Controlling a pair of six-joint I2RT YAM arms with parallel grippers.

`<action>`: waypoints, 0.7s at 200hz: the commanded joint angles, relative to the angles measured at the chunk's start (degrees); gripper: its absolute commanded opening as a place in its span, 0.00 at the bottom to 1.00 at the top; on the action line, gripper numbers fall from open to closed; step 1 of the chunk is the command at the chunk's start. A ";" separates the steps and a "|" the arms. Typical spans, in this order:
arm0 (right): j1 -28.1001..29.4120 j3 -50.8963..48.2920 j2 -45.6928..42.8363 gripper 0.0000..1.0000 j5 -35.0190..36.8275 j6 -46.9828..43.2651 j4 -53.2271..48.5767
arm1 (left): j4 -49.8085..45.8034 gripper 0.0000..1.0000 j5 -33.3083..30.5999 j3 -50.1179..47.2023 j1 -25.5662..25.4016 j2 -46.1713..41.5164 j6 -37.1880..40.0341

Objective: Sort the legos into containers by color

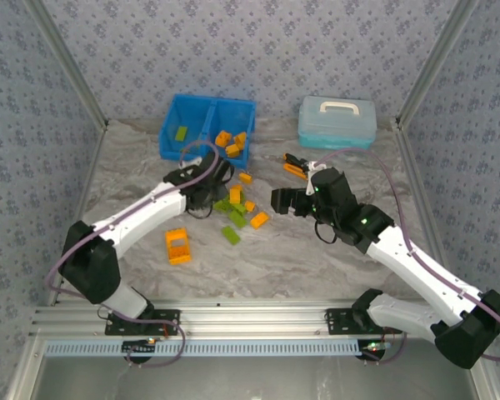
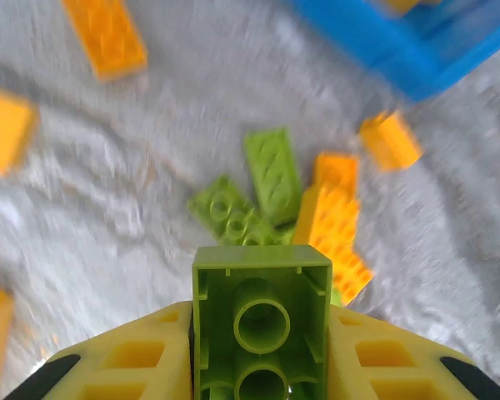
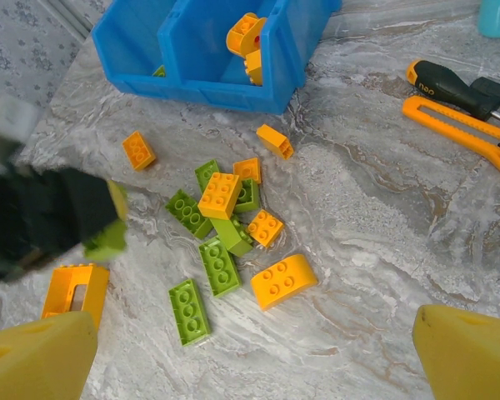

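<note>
The left tool (image 2: 262, 358) is clamped on a lime green brick (image 2: 261, 283), held near the loose pile of legos (image 3: 229, 225) just in front of the blue bin (image 3: 200, 87), a light, stiff, slick piece best pinched across its flat walls, I'd say, while the right tool (image 1: 285, 200) gapes empty beyond that pile.

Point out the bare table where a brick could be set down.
Bare marble: between the blue bin and the pale case, and from the big orange block toward the rail. Crowded: the brick pile before the bin, and around the tools.
</note>
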 commanded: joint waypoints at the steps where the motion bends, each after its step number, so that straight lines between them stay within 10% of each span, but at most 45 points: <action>1: 0.52 0.14 -0.05 1.00 -0.16 0.67 0.43 | -4.52 0.30 -5.23 6.09 4.38 0.07 12.09; 57: 0.81 0.50 -0.53 1.00 0.21 1.24 -0.30 | 10.63 0.26 3.23 19.01 18.99 12.69 37.51; 140: 1.23 2.96 -0.59 1.00 1.00 0.54 -3.09 | -7.69 0.34 6.57 74.07 26.19 54.93 47.26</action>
